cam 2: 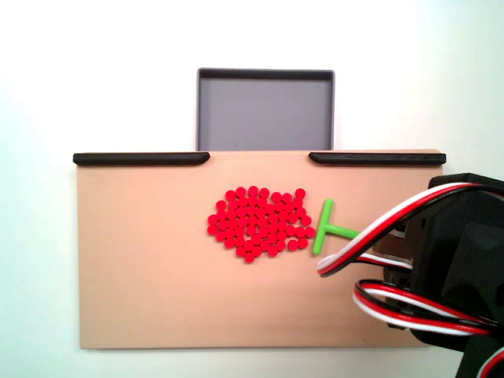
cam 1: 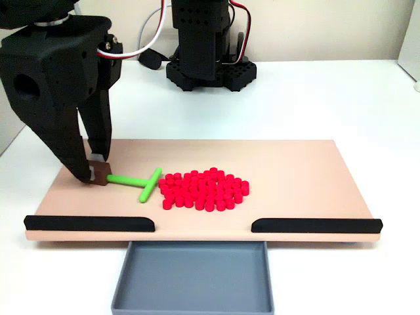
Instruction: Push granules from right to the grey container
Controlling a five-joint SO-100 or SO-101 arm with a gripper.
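Left to right in the front fixed view: the gripper [cam 1: 96,172] is down on the beige board [cam 1: 295,170] at its left end, fingers closed on a small brown block [cam 1: 100,175] that forms the handle end of the green T-shaped stick [cam 1: 138,182]. The stick lies flat, crossbar toward the pile. Just right of the crossbar, touching or nearly touching it, the granules [cam 1: 203,189] sit in one tight red patch near the board's middle. Two black strips [cam 1: 90,224] run along the front edge with a gap between them. The grey container [cam 1: 193,275] sits below that gap and looks empty.

In the top-down fixed view everything is mirrored: the container [cam 2: 264,110] is at the top, the granules [cam 2: 258,222] are mid-board, the stick [cam 2: 327,230] is to their right, and the arm's cables cover the gripper.

Risks, judged from the layout:
- The crossbar is much narrower than the pile, so pellets could spill around both ends on a push.
- The pile sits roughly in line with the gap, but a sideways sweep would carry it along the board, not into the tray.
- Pellets pushed off-line would stack against a black strip.
- The round pellets may roll.
- The stick could twist in the grip.

No brands, labels or writing readable anywhere.
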